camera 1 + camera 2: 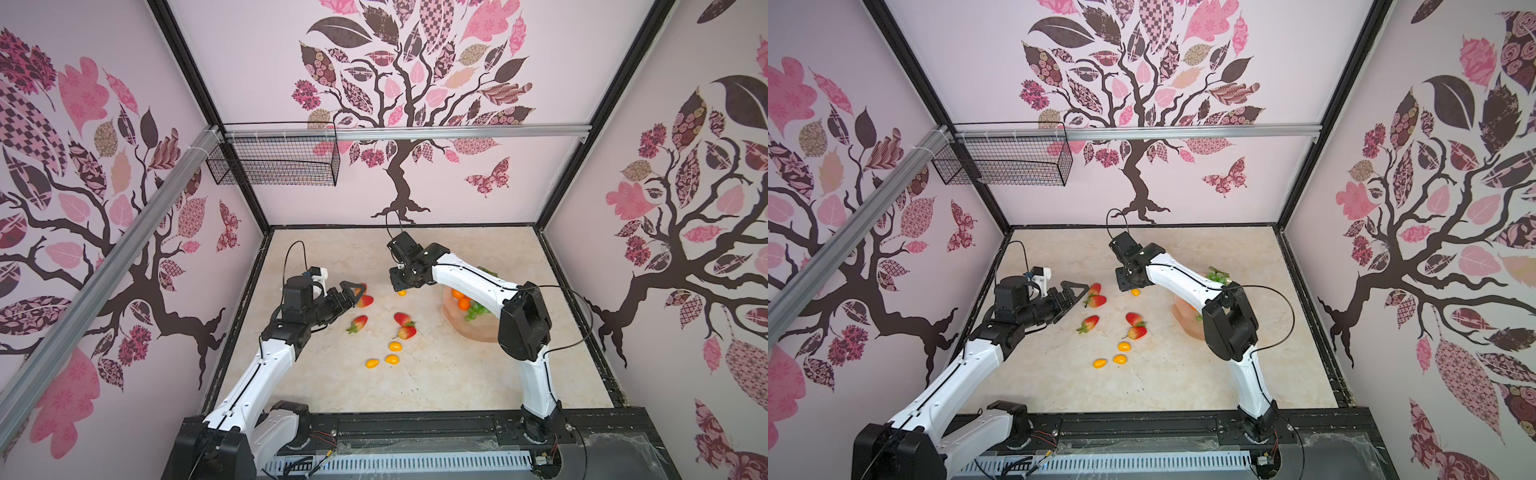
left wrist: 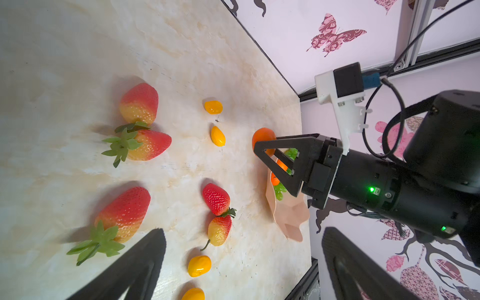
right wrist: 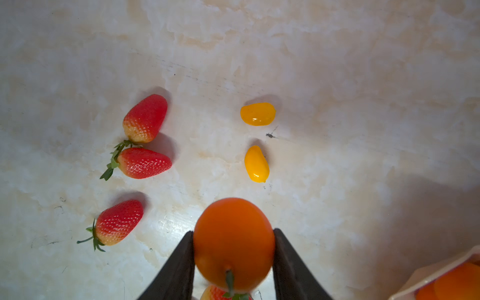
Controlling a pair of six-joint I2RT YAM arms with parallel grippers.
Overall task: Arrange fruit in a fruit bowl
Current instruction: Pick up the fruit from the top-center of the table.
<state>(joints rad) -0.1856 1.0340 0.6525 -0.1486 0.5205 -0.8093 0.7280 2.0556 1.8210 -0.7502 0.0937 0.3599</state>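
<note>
Right wrist view: the right claw pinches a tangerine between both fingers over the table. Two yellow ovals lie just ahead of it, strawberries lie off to one side, and bare marble runs on beyond. The fruit bowl sits beside that claw, under its forearm, with grapes inside. The left claw gapes wide and empty near the strawberries.

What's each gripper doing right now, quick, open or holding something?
Left gripper: open, holding nothing.
Right gripper: closed on a tangerine.
</note>
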